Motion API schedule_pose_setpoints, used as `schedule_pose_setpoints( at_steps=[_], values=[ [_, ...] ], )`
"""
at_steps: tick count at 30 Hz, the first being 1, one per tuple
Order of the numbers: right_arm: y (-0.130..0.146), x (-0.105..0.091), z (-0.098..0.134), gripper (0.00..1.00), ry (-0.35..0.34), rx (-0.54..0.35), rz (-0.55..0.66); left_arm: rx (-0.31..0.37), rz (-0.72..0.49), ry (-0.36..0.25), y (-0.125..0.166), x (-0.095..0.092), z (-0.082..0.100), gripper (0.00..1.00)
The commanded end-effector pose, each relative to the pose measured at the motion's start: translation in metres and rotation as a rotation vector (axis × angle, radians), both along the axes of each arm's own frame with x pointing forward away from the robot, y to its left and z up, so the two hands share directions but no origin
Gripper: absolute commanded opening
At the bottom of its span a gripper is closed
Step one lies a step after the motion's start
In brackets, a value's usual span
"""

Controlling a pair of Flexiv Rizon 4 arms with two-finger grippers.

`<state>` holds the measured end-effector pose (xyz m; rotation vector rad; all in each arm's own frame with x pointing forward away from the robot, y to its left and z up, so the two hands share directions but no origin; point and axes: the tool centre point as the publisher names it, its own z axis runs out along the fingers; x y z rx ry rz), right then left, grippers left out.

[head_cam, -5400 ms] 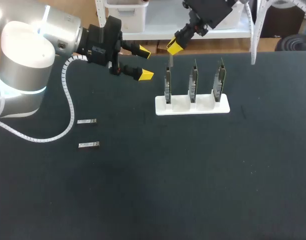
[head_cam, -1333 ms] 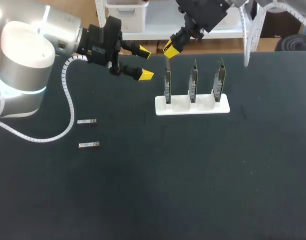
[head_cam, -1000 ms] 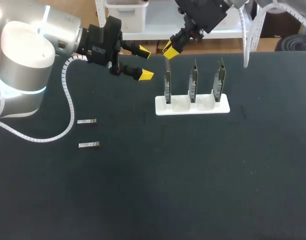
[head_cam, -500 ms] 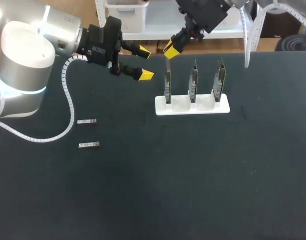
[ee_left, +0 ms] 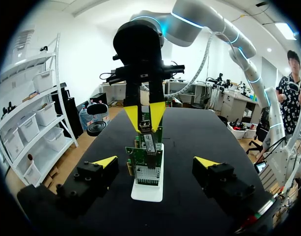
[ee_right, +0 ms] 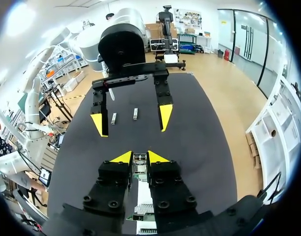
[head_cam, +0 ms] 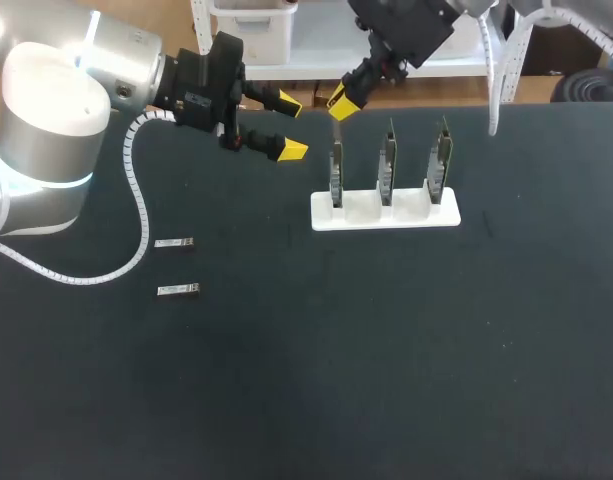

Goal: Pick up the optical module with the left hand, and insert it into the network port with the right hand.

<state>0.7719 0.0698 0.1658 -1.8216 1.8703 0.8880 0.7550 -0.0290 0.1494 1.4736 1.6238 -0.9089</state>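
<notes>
Overhead: right claw (head_cam: 341, 101) half hidden | pinching optical module (ee_left: 148, 141) | left claw (head_cam: 292, 126) spread

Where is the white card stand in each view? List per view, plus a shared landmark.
Head view: white card stand just below the right gripper.
Left wrist view: white card stand ahead of the left gripper.
Right wrist view: white card stand under the right gripper.
Shared landmark: the right gripper's yellow tips.

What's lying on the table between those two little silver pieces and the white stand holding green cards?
Nothing; the head view shows only bare black table between the silver modules and the white stand.
</notes>
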Motion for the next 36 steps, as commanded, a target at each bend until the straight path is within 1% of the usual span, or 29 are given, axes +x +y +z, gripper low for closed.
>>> schedule_pose_setpoints(
  at_steps=[1,13,36],
  values=[
    [0.0006,-0.0027,-0.0019,0.0,-0.003,-0.012,-0.003,0.003,0.0,0.002,-0.0008,0.0007,0.0002,1.0],
    [-0.001,-0.0057,-0.0024,0.0,-0.024,-0.049,-0.009,0.003,0.0,0.002,-0.0008,0.0007,0.0002,1.0],
    [-0.0026,-0.0091,-0.0063,0.0,-0.036,-0.076,-0.013,0.003,0.0,0.002,-0.0008,0.0007,0.0002,1.0]
  ],
)
